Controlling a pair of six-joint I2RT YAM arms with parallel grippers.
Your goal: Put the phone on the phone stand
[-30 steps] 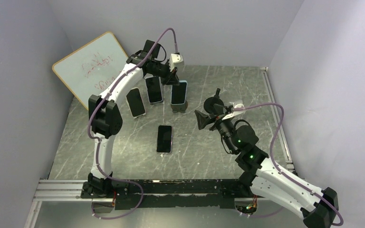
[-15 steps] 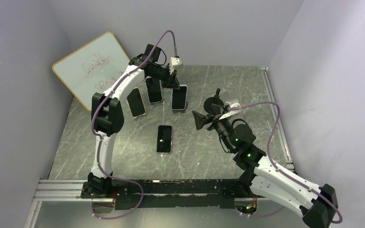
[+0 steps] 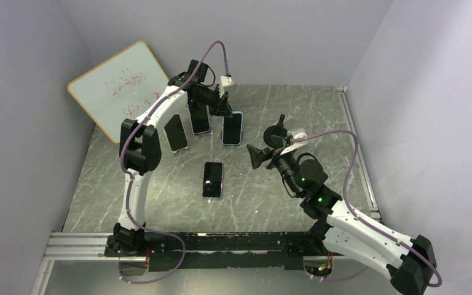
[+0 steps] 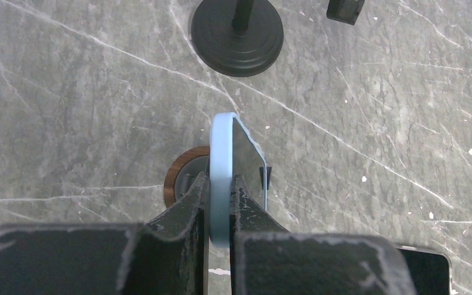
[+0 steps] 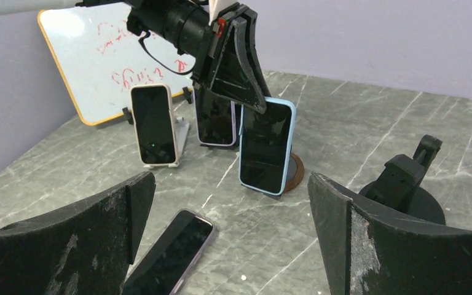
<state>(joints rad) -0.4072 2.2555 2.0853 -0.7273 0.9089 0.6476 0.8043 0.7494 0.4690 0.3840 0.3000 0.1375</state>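
Left end effector (image 4: 220,185) clamps blue phone (image 4: 222,141); black stand (image 4: 238,34) beyond, apart.

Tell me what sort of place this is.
Probably a robot lab test cell: plain walls box in a marble-look tabletop, the left arm and right arm stand on a metal rail, and a whiteboard leans in the corner.

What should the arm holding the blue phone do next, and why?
Probably open the left jaws. They pinch the blue phone by its top edge, and it seems to lean upright against the round brown stand, though where its bottom edge sits is hidden.
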